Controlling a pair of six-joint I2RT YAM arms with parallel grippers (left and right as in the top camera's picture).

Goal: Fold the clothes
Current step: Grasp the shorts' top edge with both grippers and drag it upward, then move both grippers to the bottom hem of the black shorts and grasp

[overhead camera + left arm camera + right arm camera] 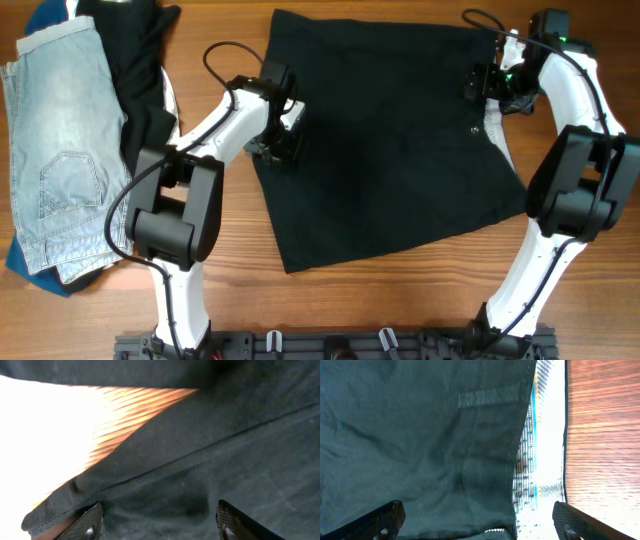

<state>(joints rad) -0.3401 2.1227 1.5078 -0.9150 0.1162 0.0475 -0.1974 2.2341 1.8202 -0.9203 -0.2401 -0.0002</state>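
Observation:
A black pair of shorts (385,130) lies spread flat in the middle of the wooden table. My left gripper (280,140) hovers over its left edge; in the left wrist view its jaws (160,525) are open over dark cloth (225,460) by a seam. My right gripper (490,85) is over the garment's upper right corner. In the right wrist view its jaws (480,522) are open over the waistband edge (470,450) with its white patterned lining (540,460).
A pile of other clothes lies at the left: light blue denim shorts (55,150) and a black garment (135,60). Bare wood (400,300) shows in front of the black shorts. Cables run along both arms.

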